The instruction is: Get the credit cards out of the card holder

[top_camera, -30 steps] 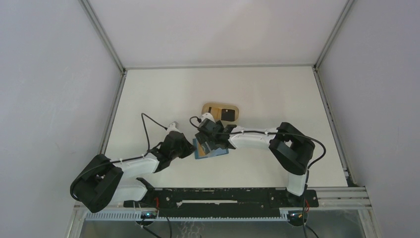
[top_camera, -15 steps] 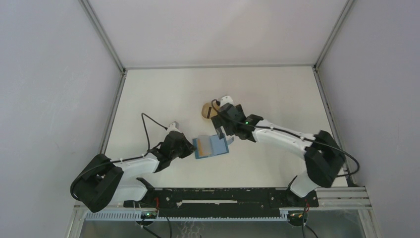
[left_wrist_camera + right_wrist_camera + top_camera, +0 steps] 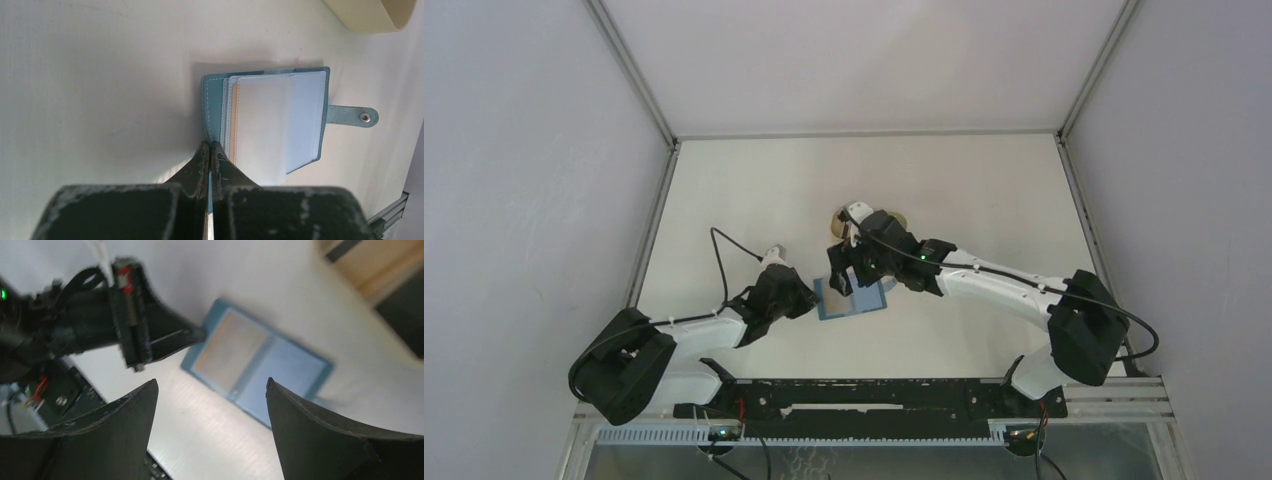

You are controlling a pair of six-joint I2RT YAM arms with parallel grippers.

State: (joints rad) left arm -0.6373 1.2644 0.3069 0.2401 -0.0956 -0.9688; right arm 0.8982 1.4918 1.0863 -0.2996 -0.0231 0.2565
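Note:
The teal card holder (image 3: 864,300) lies open and flat on the table, its snap tab (image 3: 352,116) pointing away from my left arm. One tan credit card (image 3: 230,352) sits in a slot under a clear sleeve, and only its orange edge (image 3: 233,120) shows in the left wrist view. My left gripper (image 3: 210,145) is shut, its tips resting on the holder's left edge (image 3: 210,100). The right gripper (image 3: 211,381) hovers open well above the holder with nothing between its fingers.
A beige oval tray (image 3: 900,220) stands just behind the holder, mostly hidden by my right arm; its rim (image 3: 370,15) shows in the left wrist view. Something dark and blurred (image 3: 402,315) lies in it. Walls enclose the table on three sides.
My right arm swung back to the tray, then returned; its open gripper now hangs over the holder again. The holder and left gripper stayed put.

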